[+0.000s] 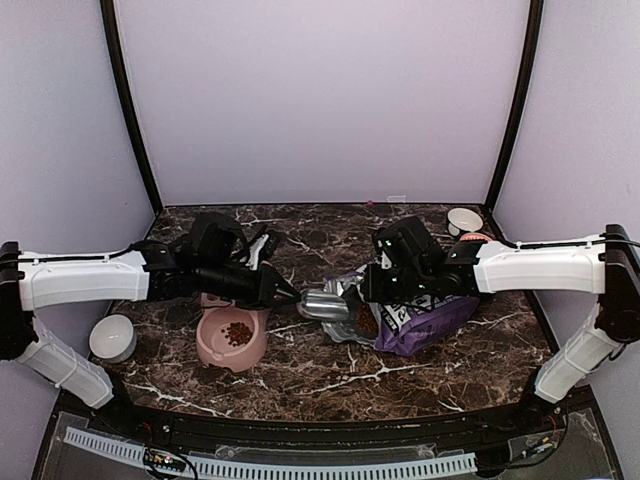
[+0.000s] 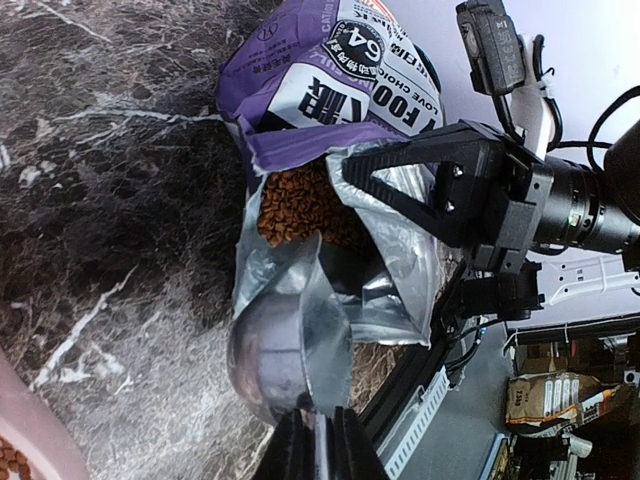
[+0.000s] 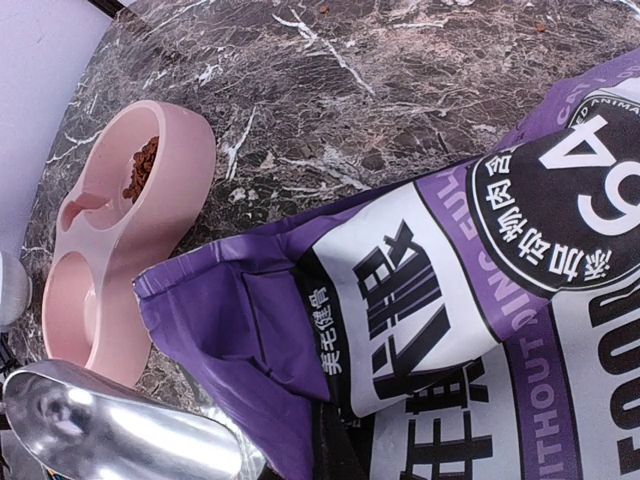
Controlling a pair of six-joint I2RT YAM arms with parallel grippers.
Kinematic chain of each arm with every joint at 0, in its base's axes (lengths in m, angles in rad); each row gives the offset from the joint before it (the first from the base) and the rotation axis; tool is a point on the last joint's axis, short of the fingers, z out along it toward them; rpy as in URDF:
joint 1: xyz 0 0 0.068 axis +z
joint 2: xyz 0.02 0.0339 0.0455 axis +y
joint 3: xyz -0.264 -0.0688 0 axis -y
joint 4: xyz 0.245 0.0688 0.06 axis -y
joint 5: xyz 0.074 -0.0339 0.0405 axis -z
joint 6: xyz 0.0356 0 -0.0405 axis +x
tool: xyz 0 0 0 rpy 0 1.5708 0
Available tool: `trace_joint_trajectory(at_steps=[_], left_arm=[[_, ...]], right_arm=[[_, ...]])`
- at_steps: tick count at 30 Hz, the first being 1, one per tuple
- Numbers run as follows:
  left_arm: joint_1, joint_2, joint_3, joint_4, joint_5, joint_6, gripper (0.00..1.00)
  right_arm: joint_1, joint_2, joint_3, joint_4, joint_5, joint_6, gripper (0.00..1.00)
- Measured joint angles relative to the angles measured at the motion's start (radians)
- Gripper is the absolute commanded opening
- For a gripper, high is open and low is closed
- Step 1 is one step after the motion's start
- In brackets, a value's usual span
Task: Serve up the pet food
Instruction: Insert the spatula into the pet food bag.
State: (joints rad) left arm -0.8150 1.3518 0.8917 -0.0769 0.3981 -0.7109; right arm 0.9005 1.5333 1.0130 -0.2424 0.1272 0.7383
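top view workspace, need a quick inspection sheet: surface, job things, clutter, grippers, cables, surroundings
surface: dark veined marble table
job's things: pet food in one compartment of the pink double bowl; more in the open purple bag
clutter: white bowl at left edge, second white bowl far right corner
grippers: left gripper shut on metal scoop handle, scoop at bag mouth; right gripper shut on bag lip
cables: black leads along both arms
surroundings: pale walls, black frame posts
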Motion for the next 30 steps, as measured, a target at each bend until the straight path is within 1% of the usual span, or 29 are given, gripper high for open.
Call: trace_joint_trajectory(at_steps=[7,15,23,30], left_arm=[[-0.058,0.159,0.121,0.045,-0.051,-0.017,0.0],[-0.103,0.291,0.205,0.023,-0.154,-0.043,0.0],[-0.142,0.356,0.222,0.014,-0.224,-0.079,0.0],[-0.145,0.4,0.25,0.024,-0.236,-0.106,0.0]], right_arm=[[0.0,-0.002,0.0,-0.001,0.0,0.0,0.0],[0.0,-0.002,0.0,-0.001,0.0,0.0,0.0],[-0.001,-0.007,0.0,-0.002,0.0,0.004,0.0],[-0.001,-0.007,0.0,-0.002,-0.002,0.005,0.0]])
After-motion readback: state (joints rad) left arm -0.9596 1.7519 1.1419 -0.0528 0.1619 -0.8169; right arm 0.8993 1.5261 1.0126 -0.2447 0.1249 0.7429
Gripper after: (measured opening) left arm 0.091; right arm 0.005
